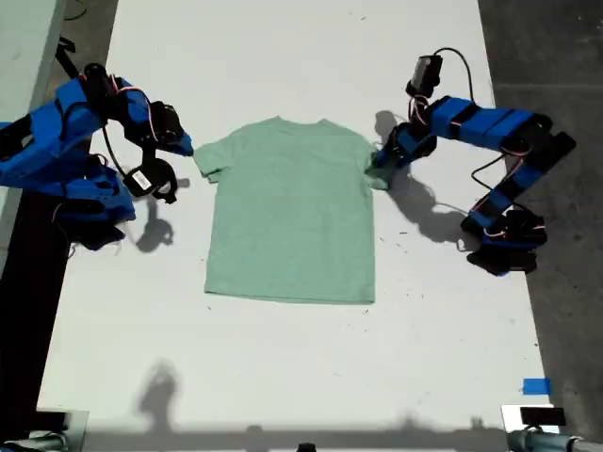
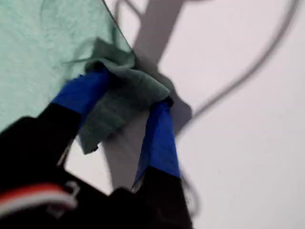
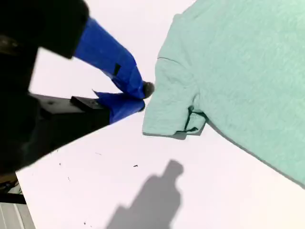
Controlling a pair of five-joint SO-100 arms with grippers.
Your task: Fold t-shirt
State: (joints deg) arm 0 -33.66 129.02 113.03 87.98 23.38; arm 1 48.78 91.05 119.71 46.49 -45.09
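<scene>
Fingers of my first gripper point(image 2: 136, 102) straddled the bunched sleeve of the t-shirt point(image 2: 43, 52): both blue tips down w/ cloth between them, partly spread, so not yet pinched shut as far as the first wrist view showed. Fingers of my second gripper point(image 3: 138, 98) sat together, tips meeting, nothing held; they were just beside the other sleeve, not touching it.

T-shirt point(image 1: 289, 212) lay flat, front up, approx centre of the white table point(image 1: 283, 377), collar toward the far edge, hem toward the near edge. Long axis ran near-to-far in the exterior view. Sleeve at the exterior view's right was crumpled under my first gripper point(image 1: 384, 162); sleeve at the exterior view's left was flat, w/ a small curled corner.

Key relation: shirt body lay between the two arms, each gripper at its own sleeve. First arm nearer to cloth, already on it. My second gripper point(image 1: 162, 179) was still clear of it.

Room: bare table all round the shirt, most toward the near edge. Judgement: enough space to carry a sleeve inward across the body w/o reaching an edge.
</scene>
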